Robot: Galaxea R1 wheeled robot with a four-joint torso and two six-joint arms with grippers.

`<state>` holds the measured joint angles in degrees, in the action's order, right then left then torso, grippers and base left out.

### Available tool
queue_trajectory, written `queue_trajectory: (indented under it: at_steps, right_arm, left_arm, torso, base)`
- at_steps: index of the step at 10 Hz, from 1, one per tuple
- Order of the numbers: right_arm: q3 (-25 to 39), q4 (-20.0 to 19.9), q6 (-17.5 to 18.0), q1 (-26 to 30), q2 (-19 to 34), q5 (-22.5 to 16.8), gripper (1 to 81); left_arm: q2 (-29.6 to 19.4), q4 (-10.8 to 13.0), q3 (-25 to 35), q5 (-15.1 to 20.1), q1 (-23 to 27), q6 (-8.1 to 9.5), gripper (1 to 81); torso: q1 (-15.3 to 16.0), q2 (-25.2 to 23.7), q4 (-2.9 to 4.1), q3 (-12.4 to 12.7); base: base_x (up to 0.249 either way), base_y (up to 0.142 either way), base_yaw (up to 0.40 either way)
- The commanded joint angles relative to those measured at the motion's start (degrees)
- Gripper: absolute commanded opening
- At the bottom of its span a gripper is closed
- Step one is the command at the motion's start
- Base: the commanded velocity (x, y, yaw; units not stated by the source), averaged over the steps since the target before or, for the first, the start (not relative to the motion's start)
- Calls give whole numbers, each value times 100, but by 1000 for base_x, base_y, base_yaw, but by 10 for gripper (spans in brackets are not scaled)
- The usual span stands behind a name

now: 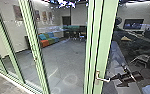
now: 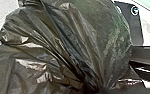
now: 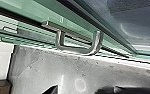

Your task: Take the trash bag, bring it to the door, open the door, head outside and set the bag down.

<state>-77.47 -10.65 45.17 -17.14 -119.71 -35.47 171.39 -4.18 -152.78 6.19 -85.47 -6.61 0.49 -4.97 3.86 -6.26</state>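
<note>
Saw crumpled dark trash bag [image 2: 66, 37] close up, apart from metal door handle [image 1: 102, 79]. Gripped bunched folds in clenched left end effector [image 2: 98, 90]. Held right end effector [image 1: 115, 81] released, tips spread, just beside door handle. Found green door frame [image 1: 107, 37] around door handle. Made out multicoloured sofa [image 1: 49, 38] behind glass, left of and well beyond door handle.

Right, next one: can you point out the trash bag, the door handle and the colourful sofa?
Trash bag [image 2: 66, 40]: left wrist view, on its creased dark plastic.
Door handle [image 3: 77, 51]: right wrist view, on the bent metal grip.
Colourful sofa [image 1: 44, 43]: head view, on its orange part.
</note>
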Motion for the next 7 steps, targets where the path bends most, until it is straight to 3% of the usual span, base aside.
queue_trajectory:
  at_steps: [1, 7]
  right_arm:
    - [-461, 28, 511, 821, -267, -311, 811]
    - [-1251, 55, 888, 487, -732, -320, 811]
  left_arm:
    - [-16, -30, 12, 409, 245, 2, 10]
    - [-34, -39, 12, 391, 219, 2, 10]
  torso:
    - [0, 0, 0, 0]
    - [2, 4, 0, -2]
  base:
    - [0, 0, 0]
    - [0, 0, 0]
